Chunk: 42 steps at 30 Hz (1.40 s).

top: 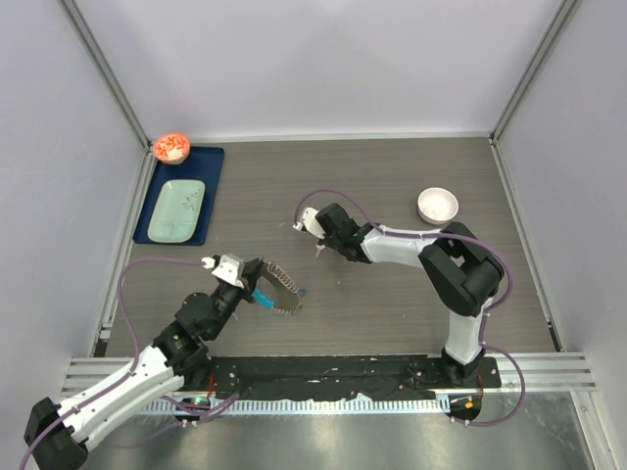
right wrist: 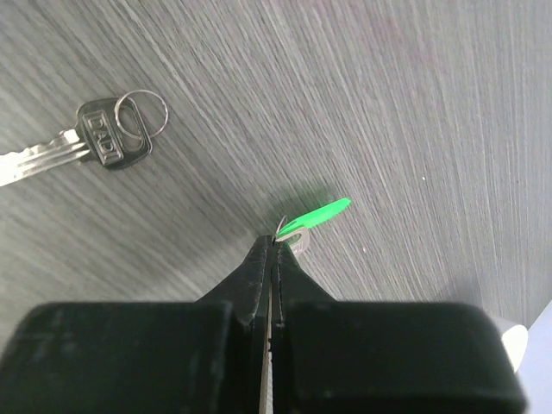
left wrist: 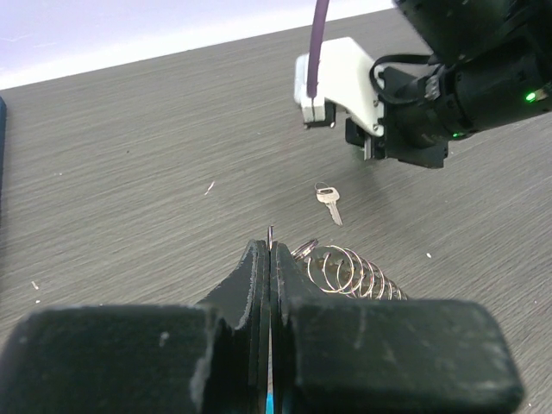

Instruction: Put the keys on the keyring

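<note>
My left gripper [top: 257, 282] is shut on the keyring and holds its silvery chain loop [top: 284, 290] well above the table; the light-blue strap [top: 263, 297] and dark-blue tag [top: 304, 292] hang beside it. In the left wrist view the shut gripper [left wrist: 270, 252] pinches a thin metal edge, with the chain coils [left wrist: 354, 272] just to its right. My right gripper [top: 315, 233] is shut on the green-headed key [right wrist: 317, 215], low over the table. The plain silver key [right wrist: 102, 141] lies flat on the table to the left of it, and also shows in the left wrist view [left wrist: 329, 200].
A white bowl [top: 437, 205] stands at the back right. A blue tray [top: 209, 196] with a pale green plate [top: 176, 210] lies at the back left, with a small orange bowl [top: 171, 147] behind it. Walls close off three sides.
</note>
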Tool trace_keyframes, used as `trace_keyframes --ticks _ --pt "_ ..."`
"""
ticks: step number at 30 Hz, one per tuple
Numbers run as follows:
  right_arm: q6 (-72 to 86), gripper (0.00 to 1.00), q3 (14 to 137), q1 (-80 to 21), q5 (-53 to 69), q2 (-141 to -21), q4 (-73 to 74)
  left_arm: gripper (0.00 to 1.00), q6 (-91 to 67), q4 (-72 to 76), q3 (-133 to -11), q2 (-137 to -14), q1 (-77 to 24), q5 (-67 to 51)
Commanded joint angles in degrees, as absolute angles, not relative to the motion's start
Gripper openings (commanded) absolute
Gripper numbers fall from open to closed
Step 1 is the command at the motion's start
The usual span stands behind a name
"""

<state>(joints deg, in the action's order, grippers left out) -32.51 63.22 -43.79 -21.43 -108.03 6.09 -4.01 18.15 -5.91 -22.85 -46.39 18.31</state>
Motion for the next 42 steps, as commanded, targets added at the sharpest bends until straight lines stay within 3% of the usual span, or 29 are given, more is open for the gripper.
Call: trace_keyframes --ticks 1,13,26,42 --pt "-29.45 0.01 61.70 -43.95 -19.25 -100.38 6.06 0.00 -3.60 21.09 -6.24 -22.68 -46.32 17.23" --pt "-18.73 0.01 54.15 -43.95 -6.87 -82.21 8.00 0.00 -1.58 25.92 -5.54 -24.96 -46.32 7.31" --pt "-14.59 0.01 49.48 -43.95 6.67 -62.51 11.86 0.00 2.36 36.73 -8.96 -36.82 -46.32 -9.48" --pt "-17.58 0.01 51.77 -43.95 24.70 -56.78 24.60 0.00 8.35 40.25 -15.99 -47.36 -46.32 -28.81"
